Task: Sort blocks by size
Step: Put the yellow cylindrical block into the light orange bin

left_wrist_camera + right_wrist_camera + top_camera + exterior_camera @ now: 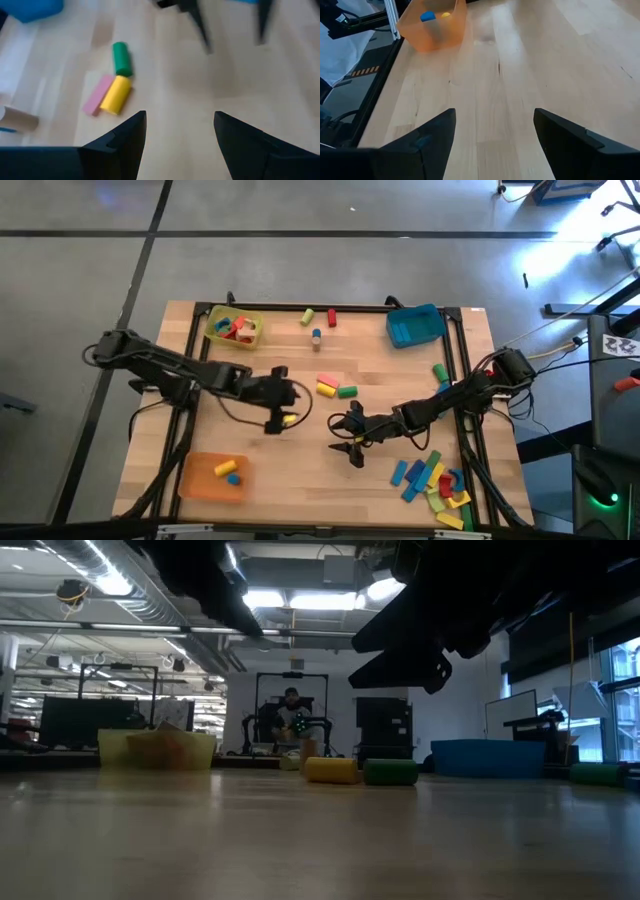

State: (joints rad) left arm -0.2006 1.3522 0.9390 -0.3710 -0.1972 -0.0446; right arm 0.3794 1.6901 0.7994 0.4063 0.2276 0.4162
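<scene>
On visible blocks (433, 480), no readable writing.

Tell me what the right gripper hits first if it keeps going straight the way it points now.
Probably the orange tray. The open right gripper looks over bare wood toward it, slightly off to one side, so it might slip just past; depth is hard to judge.

Bright ceiling lights (300, 598) glare in the low view; foreground tabletop (300, 850) blurred.
</scene>
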